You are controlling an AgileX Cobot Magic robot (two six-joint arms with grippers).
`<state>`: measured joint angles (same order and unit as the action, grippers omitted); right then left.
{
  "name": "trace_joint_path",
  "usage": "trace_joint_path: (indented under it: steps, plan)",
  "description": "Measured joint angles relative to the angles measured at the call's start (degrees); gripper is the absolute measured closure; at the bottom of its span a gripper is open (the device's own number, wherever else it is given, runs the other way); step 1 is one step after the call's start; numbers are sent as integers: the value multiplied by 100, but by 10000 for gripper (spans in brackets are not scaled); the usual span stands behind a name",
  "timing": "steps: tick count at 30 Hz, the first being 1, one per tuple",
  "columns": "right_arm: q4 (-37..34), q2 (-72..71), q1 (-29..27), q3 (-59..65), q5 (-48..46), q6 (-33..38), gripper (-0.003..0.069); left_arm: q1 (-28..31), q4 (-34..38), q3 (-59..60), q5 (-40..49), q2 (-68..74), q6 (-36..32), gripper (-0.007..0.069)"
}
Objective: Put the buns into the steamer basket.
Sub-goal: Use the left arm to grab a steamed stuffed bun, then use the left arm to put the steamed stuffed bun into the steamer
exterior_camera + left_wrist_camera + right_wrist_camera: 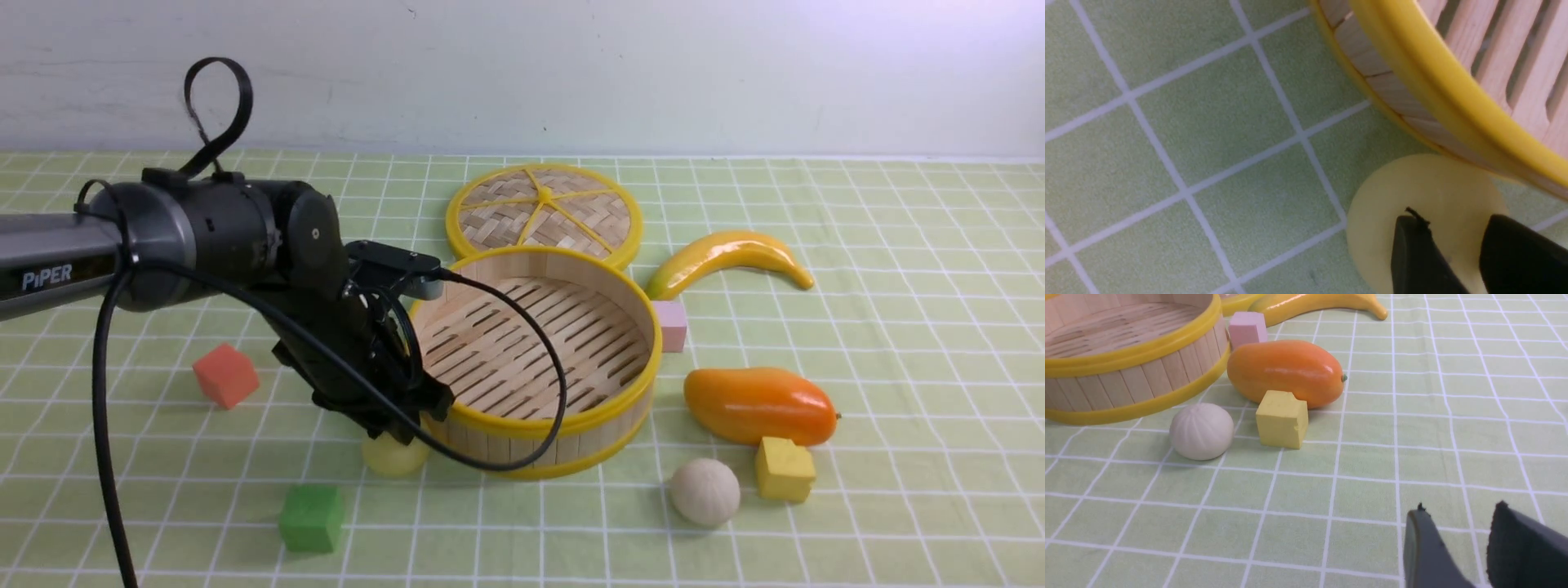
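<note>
A desk [898, 327] covered in a pale green cloth with a white grid holds toy food and coloured blocks. In the middle sits the steamer basket [522, 445], a round bamboo tray with a slatted floor and yellow rims; its flat woven lid [543, 214] lies just beyond it, on the far side. Both buns lie on the desk outside the basket. The pale yellow bun [394, 456] rests against the basket's near left wall. The off-white bun [705, 491], faintly pleated, lies near the basket's near right side, just left of a yellow cube [784, 469]. The black left arm [204, 237] reaches in from the left and angles down over the pale yellow bun. In the left wrist view the left jaws stand apart, their two dark fingers [1412, 253] poised above the bun's top and not closed on it. The right arm does not show in the front view. In its wrist view the right jaws are also apart, with only cloth between the fingers [1425, 551], well to the near right of the off-white bun. An orange mango [755, 404] lies right of the basket, touching the yellow cube. A pink cube [672, 325] sits against the basket's right wall, and a yellow banana [727, 257] lies farther back. A red cube [225, 375] and a green cube [311, 518] sit on the left.
</note>
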<state>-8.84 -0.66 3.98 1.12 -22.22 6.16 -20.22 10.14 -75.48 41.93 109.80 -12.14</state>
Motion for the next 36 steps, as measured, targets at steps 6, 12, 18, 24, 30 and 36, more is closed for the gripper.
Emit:
trace_joint_path:
  steps: [6,12,18,24,30,36]
  plan:
    - [0,0,0,0,0,0,420,0,-44,-6,106,1,235,629]
    - [0,0,0,0,0,0,420,-15,-190,-104,725,-397,517,638]
    - [0,0,0,0,0,0,420,-482,-300,-599,899,-1282,613,638]
    - [0,0,0,0,0,0,420,-826,-391,-1446,716,-427,601,638]
    - [0,0,0,0,0,0,420,-821,-889,-2120,765,744,736,627]
    - [0,0,0,0,0,0,420,-821,-947,-2740,1213,1184,857,436]
